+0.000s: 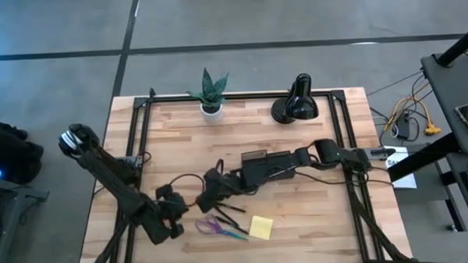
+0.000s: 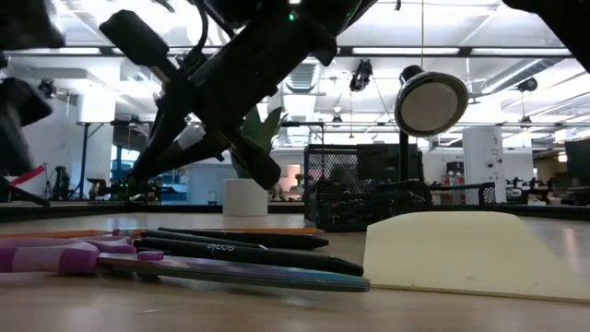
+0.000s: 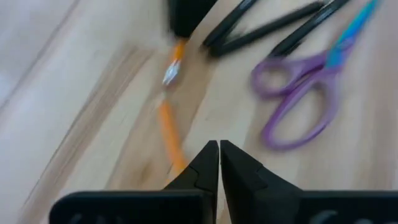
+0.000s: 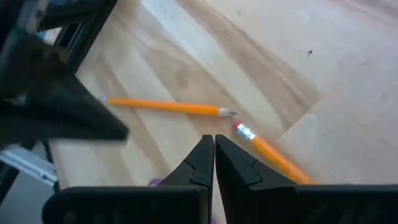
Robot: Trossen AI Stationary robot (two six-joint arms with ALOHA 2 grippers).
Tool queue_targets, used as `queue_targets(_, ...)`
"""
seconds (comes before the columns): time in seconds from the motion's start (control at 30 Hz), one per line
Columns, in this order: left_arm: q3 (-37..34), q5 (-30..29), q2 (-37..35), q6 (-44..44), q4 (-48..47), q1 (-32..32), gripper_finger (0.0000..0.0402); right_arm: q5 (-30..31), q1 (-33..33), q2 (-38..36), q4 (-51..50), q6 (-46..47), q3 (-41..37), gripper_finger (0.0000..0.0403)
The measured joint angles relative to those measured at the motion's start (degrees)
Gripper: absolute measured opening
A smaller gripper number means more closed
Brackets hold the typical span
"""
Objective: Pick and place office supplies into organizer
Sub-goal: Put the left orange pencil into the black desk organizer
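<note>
Two orange pencils lie on the wooden table: one plain [image 4: 168, 107] and one with an eraser end [image 4: 267, 149]. Black pens [image 3: 267, 28], purple-handled scissors [image 1: 218, 226] and the yellow sticky pad [image 1: 261, 226] lie close by. My left gripper [image 3: 219, 149] is shut and stands over the plain pencil [image 3: 168, 124]. My right gripper [image 4: 214, 142] is shut over the eraser pencil, facing the left one. The dark organizer [image 1: 262, 166] sits under the right arm. My right gripper's shut tips [image 3: 186, 15] stand at the eraser pencil [image 3: 174, 62], slanting down from the table's right. I cannot tell whether they touch it. My left gripper's fingers hide the near part of the plain pencil; I cannot tell whether they touch it either.
A potted plant [image 1: 209, 93] and a black desk lamp [image 1: 295, 102] stand along the far edge. Black frame rails [image 1: 137, 143] run along the table's left and right sides. Bare wood lies at the near left and far middle.
</note>
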Motion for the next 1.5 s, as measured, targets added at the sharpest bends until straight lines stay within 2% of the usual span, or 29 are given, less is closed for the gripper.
queue_targets(0.13, 0.0, 6.6, -2.5, -8.4, -6.0, -1.0, 0.0001, -3.5, -1.0, 2.8, -0.4, -4.0, 3.1, 0.0009)
queue_targets(0.2, 0.0, 7.8, -3.5, -11.4, -6.2, -2.1, 0.0001, -3.6, -1.0, 4.5, -1.1, -8.2, 5.9, 0.0009)
queue_targets(0.33, -0.1, 7.9, -3.9, -15.6, -4.9, -4.3, 0.0001, -3.4, -0.7, 8.4, -5.6, -14.4, 13.2, 0.0009)
queue_targets(0.6, -0.3, 9.7, 0.5, -22.4, -3.1, -8.0, 0.0001, -2.0, -1.0, 16.1, -19.2, -20.6, 26.6, 0.0009)
queue_targets(0.9, -0.2, 9.1, 3.3, -25.9, -2.4, -10.7, 0.0001, -2.2, -1.3, 16.5, -21.0, -21.5, 30.7, 0.0009)
queue_targets(1.07, -0.2, 6.7, 6.3, -25.8, -2.4, -10.7, 0.0001, -5.1, -1.2, 16.2, -20.6, -25.2, 32.4, 0.0009)
queue_targets(1.27, -0.1, 4.0, 9.8, -25.8, -2.1, -10.9, 0.0001, -5.0, -1.1, 16.1, -25.0, -25.8, 32.4, 0.0009)
queue_targets(1.5, -2.7, -4.3, 9.8, -25.0, -1.0, -9.7, 0.0001, -2.4, -0.5, 13.7, -32.8, -32.7, 32.3, 0.0009)
